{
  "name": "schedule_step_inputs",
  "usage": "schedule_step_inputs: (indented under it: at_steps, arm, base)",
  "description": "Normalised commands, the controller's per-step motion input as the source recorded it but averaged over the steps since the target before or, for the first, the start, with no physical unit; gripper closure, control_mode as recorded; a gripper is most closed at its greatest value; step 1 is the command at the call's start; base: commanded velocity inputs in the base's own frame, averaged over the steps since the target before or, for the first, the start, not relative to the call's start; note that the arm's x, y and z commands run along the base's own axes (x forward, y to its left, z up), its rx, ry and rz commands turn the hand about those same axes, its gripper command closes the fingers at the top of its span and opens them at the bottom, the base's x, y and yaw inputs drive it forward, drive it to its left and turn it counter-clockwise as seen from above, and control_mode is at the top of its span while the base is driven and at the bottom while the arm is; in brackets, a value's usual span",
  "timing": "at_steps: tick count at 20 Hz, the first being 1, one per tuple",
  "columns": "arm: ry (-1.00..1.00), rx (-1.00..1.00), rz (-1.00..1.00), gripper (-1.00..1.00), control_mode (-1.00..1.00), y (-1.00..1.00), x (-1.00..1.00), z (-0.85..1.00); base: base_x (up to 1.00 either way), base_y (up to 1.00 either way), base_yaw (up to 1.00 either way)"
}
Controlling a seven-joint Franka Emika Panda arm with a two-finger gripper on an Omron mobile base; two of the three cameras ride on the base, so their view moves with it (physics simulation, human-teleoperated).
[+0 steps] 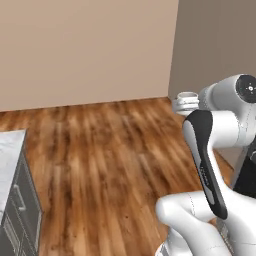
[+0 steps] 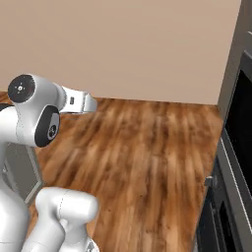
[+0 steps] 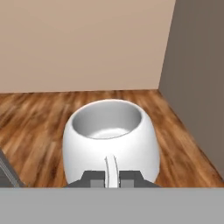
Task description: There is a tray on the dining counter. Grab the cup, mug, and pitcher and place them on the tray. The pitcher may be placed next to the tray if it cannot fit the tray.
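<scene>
1. Nearly closed, the gripper (image 3: 112, 180) pinches the thin white handle of the mug (image 3: 109, 135) between its two dark fingertips (image 3: 93, 178); in the hand view the handle strip runs up between them, and only a narrow gap the width of that strip is left.
2. Just beyond the jaws, the mug sits upright with its open mouth facing up and its handle turned straight back toward the gripper. It is squat, so its widest line runs across the jaws rather than along them.
3. Its base is cut off at the bottom of the hand view, and no dark markings can be made out on the side that shows.
4. In the left base view the mug (image 1: 185, 102) appears small, held in the air out in front of the arm's white wrist, with the wooden floor (image 1: 110, 165) well below it. The fingers themselves are hidden behind the wrist there.
5. In the right base view the white hand (image 2: 81, 102) reaches out to the right; whatever it carries is hidden behind it.
6. Farther off, past the mug, lie the floor and a beige wall (image 3: 83, 43), with a darker grey wall (image 3: 199, 74) to the right.
</scene>
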Motion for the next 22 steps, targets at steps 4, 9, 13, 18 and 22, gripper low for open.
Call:
schedule_step_inputs:
  at_steps: [4,9,13,18,22]
  arm:
    - [0.0,0.0,0.0,1.0,1.0,0.0,0.0,0.0]
    - [0.0,0.0,0.0,1.0,1.0,0.0,0.0,0.0]
    - [0.0,0.0,0.0,1.0,1.0,0.0,0.0,0.0]
    - [0.0,0.0,0.0,1.0,1.0,0.0,0.0,0.0]
    - [0.0,0.0,0.0,1.0,1.0,0.0,0.0,0.0]
  base:
    - [1.0,0.06,0.0]
    - [1.0,0.08,0.01]
    - [1.0,0.08,0.02]
    - [1.0,0.12,0.06]
    - [1.0,0.15,0.12]
